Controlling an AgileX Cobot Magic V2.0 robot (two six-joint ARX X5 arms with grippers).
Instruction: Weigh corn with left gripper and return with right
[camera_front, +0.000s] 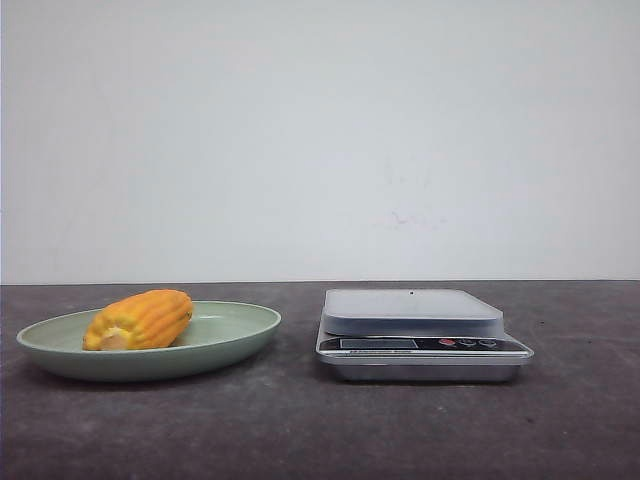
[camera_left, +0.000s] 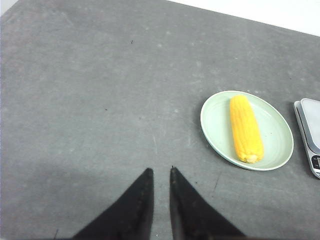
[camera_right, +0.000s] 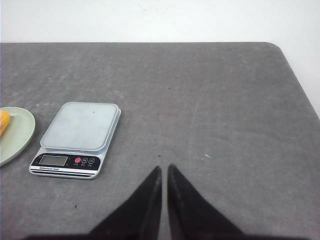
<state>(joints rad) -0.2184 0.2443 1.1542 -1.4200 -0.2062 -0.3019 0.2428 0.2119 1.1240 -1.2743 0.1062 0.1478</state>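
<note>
The corn (camera_front: 140, 319) is a yellow-orange cob lying on its side in a pale green plate (camera_front: 235, 335) at the left of the table. It also shows in the left wrist view (camera_left: 245, 128), on the plate (camera_left: 275, 145). The digital scale (camera_front: 420, 330) stands to the right of the plate with its platform bare; the right wrist view shows it too (camera_right: 80, 135). My left gripper (camera_left: 160, 172) is empty above bare table, well short of the plate, its jaws nearly together. My right gripper (camera_right: 164, 169) is shut and empty, to the right of the scale. Neither gripper shows in the front view.
The table is dark grey (camera_front: 320, 430) with a white wall behind it. Its far right corner and right edge (camera_right: 295, 75) show in the right wrist view. A sliver of the plate (camera_right: 15, 132) sits beside the scale there.
</note>
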